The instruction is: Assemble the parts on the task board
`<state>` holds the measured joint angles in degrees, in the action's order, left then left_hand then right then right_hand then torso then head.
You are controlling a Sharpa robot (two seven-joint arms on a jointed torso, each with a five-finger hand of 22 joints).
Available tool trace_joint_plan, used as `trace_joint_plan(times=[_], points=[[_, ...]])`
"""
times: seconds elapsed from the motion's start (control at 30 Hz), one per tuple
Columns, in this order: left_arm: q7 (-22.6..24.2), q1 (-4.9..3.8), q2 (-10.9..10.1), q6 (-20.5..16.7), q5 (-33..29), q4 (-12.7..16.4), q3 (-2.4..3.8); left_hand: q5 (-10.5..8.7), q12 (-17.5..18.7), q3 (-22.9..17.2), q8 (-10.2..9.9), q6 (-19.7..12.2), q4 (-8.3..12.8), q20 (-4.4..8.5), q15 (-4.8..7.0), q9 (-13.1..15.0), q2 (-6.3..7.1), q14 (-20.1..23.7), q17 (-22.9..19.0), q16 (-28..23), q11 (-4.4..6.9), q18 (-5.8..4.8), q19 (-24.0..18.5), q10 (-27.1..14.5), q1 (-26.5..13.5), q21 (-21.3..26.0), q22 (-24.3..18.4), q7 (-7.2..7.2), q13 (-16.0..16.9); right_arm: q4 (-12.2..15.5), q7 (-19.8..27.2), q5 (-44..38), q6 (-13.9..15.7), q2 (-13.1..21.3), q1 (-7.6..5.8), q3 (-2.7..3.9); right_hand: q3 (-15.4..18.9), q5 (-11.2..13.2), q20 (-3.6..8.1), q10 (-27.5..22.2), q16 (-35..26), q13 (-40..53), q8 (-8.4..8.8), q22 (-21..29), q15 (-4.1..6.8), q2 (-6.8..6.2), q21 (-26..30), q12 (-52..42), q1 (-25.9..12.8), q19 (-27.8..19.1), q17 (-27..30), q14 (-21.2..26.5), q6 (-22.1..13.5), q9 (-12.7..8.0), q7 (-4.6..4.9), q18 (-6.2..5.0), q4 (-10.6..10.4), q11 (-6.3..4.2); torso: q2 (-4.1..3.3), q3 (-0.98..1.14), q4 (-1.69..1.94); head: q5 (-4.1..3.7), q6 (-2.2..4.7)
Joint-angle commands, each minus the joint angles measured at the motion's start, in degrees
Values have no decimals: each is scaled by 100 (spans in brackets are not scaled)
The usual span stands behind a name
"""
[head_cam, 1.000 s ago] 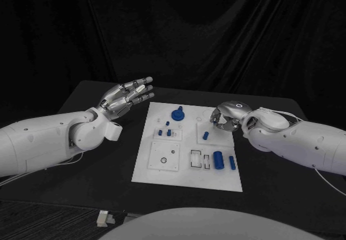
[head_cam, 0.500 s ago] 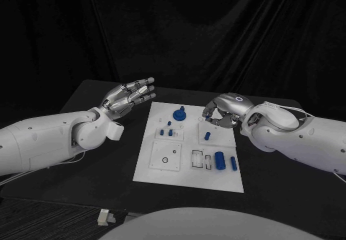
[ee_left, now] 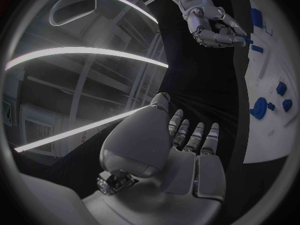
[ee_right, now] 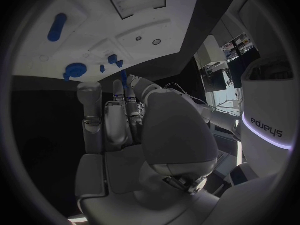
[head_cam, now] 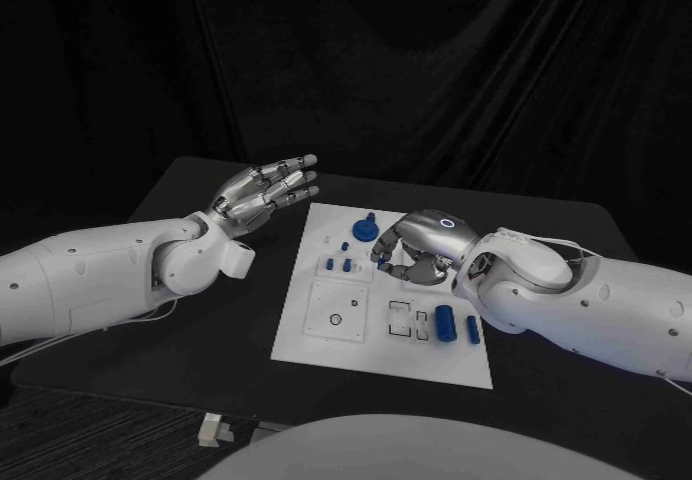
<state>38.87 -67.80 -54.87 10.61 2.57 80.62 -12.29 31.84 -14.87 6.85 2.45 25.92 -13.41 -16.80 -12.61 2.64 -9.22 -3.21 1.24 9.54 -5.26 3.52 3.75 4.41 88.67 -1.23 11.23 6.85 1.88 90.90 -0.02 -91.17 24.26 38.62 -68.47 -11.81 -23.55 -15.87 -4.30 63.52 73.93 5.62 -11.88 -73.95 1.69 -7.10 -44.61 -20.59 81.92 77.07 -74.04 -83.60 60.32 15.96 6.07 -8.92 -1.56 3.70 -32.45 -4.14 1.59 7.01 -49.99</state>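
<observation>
While the left hand [head_cam: 264, 190] hangs spread, the right hand [head_cam: 414, 250] pinches a blue part [ee_right: 124, 78] — torso marked "sharpa".

A robotics lab or test hall. A matte black table [head_cam: 216, 330] stands before black cloth drapes [head_cam: 433, 90] filling the upper frame. The left wrist view shows a high industrial ceiling with long white strip lights [ee_left: 81, 52] at upper left.

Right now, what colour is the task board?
White task board; head view shows it best.
</observation>
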Motion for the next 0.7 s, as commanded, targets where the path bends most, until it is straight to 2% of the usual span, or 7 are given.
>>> trace_joint_plan(times=[0.03, 0.1, 0.23, 0.7], points=[[754, 8, -3, 36, -4, 17, 6, 88, -127, 40, 64, 58, 97, -15, -31, 13, 39, -46, 56, 122, -44, 20, 95, -1, 86, -73, 105, 9, 38, -69, -92, -413, -35, -76, 104, 2, -211, -44, 8, 231, 54, 40, -127, -627, 5, 152, -114, -17, 199, 14, -45, -155, 161, 174, 32, 144, 80, -109, -5, 3, 10, 79, -1], [749, 8, -1, 36, -4, 16, 6, 89, -130, 38, 66, 66, 100, -15, -36, 14, 41, -48, 57, 127, -45, 20, 98, 1, 86, -75, 110, 14, 38, -126, -95, -526, 19, -143, 170, 2, -212, -45, 8, 231, 62, 40, -126, -633, 5, 151, -137, -17, 199, 20, -53, -158, 161, 174, 32, 148, 80, -109, -3, 2, 9, 135, -1], [731, 8, 10, 30, -4, 14, 6, 88, -132, 34, 72, 94, 101, -15, -43, 17, 41, -51, 57, 131, -47, 20, 100, 2, 86, -74, 103, 30, 38, -220, -105, -639, 86, -256, 276, 2, -217, -55, 10, 242, 91, 39, -121, -640, 6, 149, -169, -9, 204, 32, -81, -171, 169, 172, 31, 153, 86, -110, -5, 2, 6, 191, -1], [707, 9, 33, 13, -4, -8, 6, 88, -158, 25, 81, 121, 100, -14, -74, 19, 44, -70, 63, 171, -62, 21, 120, 14, 78, -81, 124, 53, 41, -511, -132, -716, 57, -562, 465, 2, -222, -71, 14, 266, 140, 39, -110, -651, 9, 139, -225, 7, 207, 55, -126, -196, 186, 169, 30, 161, 97, -112, -4, 0, 5, 214, -1]])
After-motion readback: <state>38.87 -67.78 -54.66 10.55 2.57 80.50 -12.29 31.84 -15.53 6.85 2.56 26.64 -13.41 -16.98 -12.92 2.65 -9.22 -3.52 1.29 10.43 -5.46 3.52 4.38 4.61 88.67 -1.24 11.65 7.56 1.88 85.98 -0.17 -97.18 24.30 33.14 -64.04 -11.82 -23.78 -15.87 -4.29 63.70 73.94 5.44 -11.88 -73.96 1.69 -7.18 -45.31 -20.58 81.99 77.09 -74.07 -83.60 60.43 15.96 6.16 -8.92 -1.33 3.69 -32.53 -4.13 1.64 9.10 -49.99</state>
